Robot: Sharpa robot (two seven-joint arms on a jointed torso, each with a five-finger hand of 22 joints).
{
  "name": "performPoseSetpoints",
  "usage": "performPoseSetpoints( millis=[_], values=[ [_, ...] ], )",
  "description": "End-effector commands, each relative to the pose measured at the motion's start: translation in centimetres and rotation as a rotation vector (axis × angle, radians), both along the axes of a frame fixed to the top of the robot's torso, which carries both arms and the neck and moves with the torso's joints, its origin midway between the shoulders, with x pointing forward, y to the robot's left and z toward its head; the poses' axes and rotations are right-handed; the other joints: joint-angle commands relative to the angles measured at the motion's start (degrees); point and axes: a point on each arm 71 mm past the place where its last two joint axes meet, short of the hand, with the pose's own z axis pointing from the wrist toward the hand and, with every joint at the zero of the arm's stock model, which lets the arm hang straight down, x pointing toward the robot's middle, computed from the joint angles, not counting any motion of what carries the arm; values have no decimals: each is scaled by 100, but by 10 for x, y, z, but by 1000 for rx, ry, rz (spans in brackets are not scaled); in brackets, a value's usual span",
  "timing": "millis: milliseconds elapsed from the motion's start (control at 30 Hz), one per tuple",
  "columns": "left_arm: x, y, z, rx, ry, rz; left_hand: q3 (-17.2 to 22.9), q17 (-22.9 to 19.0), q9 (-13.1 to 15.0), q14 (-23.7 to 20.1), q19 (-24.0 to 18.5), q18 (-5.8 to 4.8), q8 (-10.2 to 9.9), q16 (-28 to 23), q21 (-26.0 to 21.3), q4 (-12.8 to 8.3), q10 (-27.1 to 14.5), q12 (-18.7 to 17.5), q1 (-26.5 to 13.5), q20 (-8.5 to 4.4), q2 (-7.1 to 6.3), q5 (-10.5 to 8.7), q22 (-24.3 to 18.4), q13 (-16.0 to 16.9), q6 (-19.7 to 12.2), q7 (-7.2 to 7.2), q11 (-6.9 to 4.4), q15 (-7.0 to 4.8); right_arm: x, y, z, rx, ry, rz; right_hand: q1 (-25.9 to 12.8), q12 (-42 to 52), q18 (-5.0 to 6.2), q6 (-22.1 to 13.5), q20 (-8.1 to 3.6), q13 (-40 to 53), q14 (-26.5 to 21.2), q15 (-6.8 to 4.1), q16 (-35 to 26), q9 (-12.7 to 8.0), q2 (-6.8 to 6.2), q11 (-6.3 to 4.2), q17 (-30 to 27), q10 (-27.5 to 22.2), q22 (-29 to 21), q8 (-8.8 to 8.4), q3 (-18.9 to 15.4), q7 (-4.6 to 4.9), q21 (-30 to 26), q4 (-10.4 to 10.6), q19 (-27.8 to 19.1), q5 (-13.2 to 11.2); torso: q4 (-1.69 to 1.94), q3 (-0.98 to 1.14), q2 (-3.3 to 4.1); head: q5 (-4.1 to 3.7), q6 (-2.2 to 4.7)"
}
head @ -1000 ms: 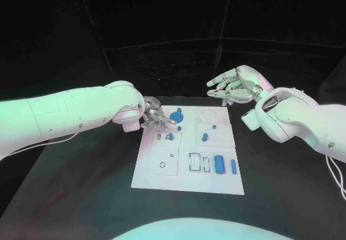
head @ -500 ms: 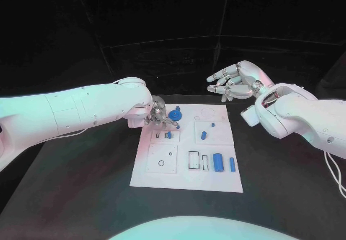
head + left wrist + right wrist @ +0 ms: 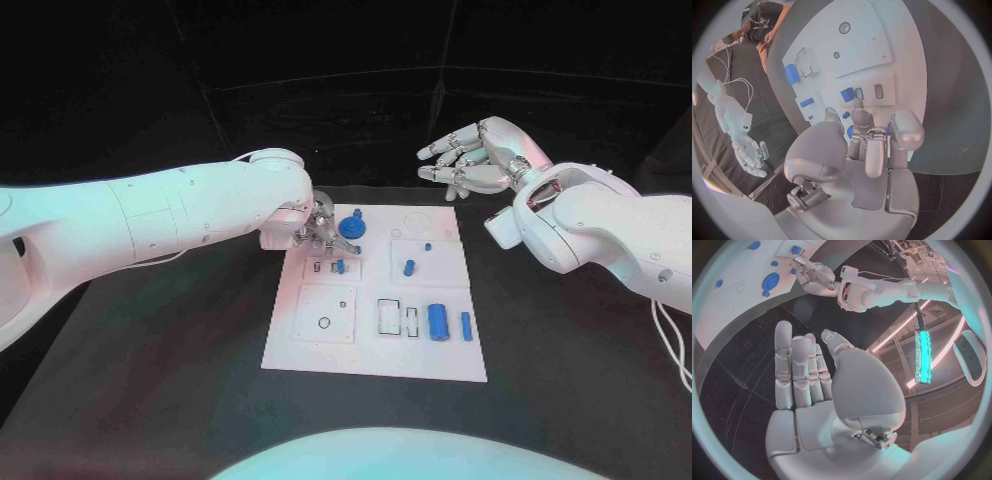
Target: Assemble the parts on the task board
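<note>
My left hand (image 3: 320, 228) hovers low over the task board's (image 3: 378, 362) far-left corner, fingers curled near the round blue part (image 3: 352, 230) — whether they grip anything, I cannot tell. My right hand (image 3: 476, 160) floats beyond the board, fingers spread, empty.

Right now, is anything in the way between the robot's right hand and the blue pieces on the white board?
Nothing visible blocks it. The right hand hangs open above the table beyond the far edge of the task board, with open space between. The left hand is at the board's far left corner, by the round blue part, off to the side.
</note>
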Motion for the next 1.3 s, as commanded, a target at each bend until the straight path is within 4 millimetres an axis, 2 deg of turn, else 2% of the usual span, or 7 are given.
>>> performPoseSetpoints(
  millis=[33,133,233,267,433,700,1300],
  values=[
    [0,0,-1,34,22,-13,16,1484,13,600,35,-88,30,28,31,-13,39,31,46,-4,13,-4,20,21,-26,-7,4,-37,1,0,2,9,-8,-4,2,38,31,-48,0,-11,22,5,-27,-3,-62,-18,1,-40,-6,-30,19,6,-28,12,44,25,5,1,3,-1,-22],
    [0,-2,-3,36,30,-20,30,1482,27,600,36,-88,44,27,37,-18,37,33,60,-5,25,-1,27,22,-32,-9,3,-38,1,0,2,8,-6,-4,1,38,31,-51,0,-18,21,6,-36,-2,-67,-18,1,-45,-12,-31,26,6,-37,14,47,53,1,3,0,8,-39],
    [0,-2,-5,41,41,-26,62,1487,51,601,36,-89,70,30,47,-32,37,40,94,-6,46,9,38,32,-47,-10,2,-39,1,0,2,7,-3,-5,33,17,30,-55,-7,-63,17,3,-62,-2,-96,-16,18,-78,-32,-39,112,17,-72,2,67,540,-3,1,1,9,-47],
    [0,-2,-5,43,45,-28,72,1486,58,601,36,-89,77,29,48,-36,36,42,103,-6,52,11,40,35,-51,-10,2,-39,1,0,2,6,-2,-6,32,16,30,-53,-7,-73,19,4,-65,-1,-105,-16,24,-77,-36,-38,128,17,-78,3,71,586,-4,1,1,13,-51],
    [0,-2,-7,55,66,-37,152,1488,103,601,31,-90,120,30,61,-66,26,45,165,-7,71,13,55,44,-86,-11,1,-40,2,-1,1,4,2,-12,26,10,30,-52,-6,-88,18,4,-76,-1,-124,-14,25,-81,-41,-39,143,17,-87,4,76,624,2,6,-5,11,-69],
    [-1,-6,-12,52,85,-45,239,1488,144,601,25,-90,156,30,71,-97,19,49,217,-7,76,14,69,58,-118,-12,1,-40,3,0,1,2,5,-13,14,3,29,-52,-6,-106,18,5,-85,0,-136,-12,29,-84,-46,-40,158,18,-95,11,80,652,2,3,-1,11,-99],
    [0,-9,-14,27,63,-28,407,1481,207,599,14,-91,210,27,83,-144,6,47,296,-5,114,15,86,69,-167,-12,1,-38,4,3,0,0,10,-7,-16,-1,29,-48,-5,-126,20,7,-93,1,-147,-10,35,-80,-52,-39,171,19,-107,31,86,681,3,7,0,1,-123]
  ],
)
